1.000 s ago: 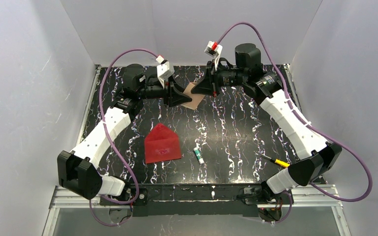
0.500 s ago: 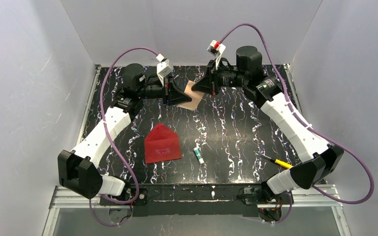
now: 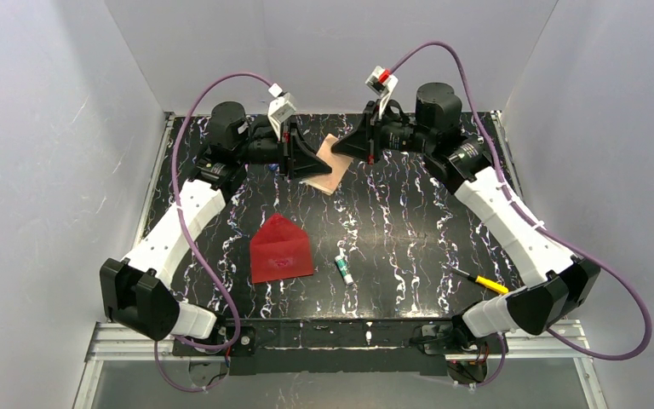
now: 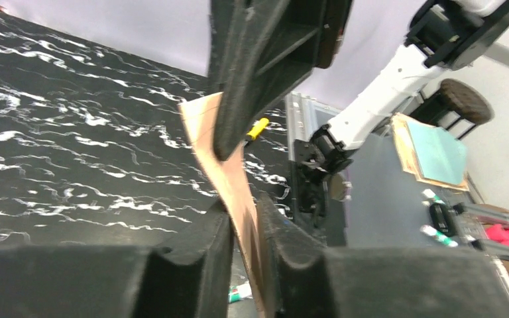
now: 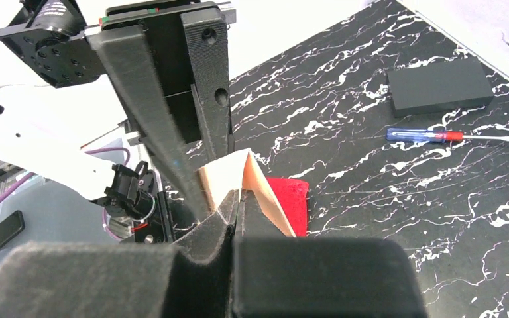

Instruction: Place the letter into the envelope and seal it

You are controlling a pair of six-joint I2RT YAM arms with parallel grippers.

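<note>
The letter (image 3: 331, 167), a pale tan card, hangs above the back of the table between both grippers. My right gripper (image 3: 351, 146) is shut on its upper corner (image 5: 257, 180), jaws pressed together. My left gripper (image 3: 308, 164) straddles the opposite edge (image 4: 222, 165); its fingers (image 4: 219, 228) stand slightly apart, with a sliver of gap beside the card. The red envelope (image 3: 281, 250) lies flat nearer the front, flap pointing away, well clear of both grippers. A corner of it shows red (image 5: 290, 196) behind the letter in the right wrist view.
A glue stick (image 3: 342, 270) lies right of the envelope. A yellow-handled screwdriver (image 3: 478, 279) rests near the right arm's base. In the right wrist view, a flat black block (image 5: 439, 86) and a blue-and-red screwdriver (image 5: 431, 136) lie on the marbled table. White walls enclose three sides.
Both grippers and the letter have risen slightly. The left jaws are closing on the card. The envelope has not moved.
</note>
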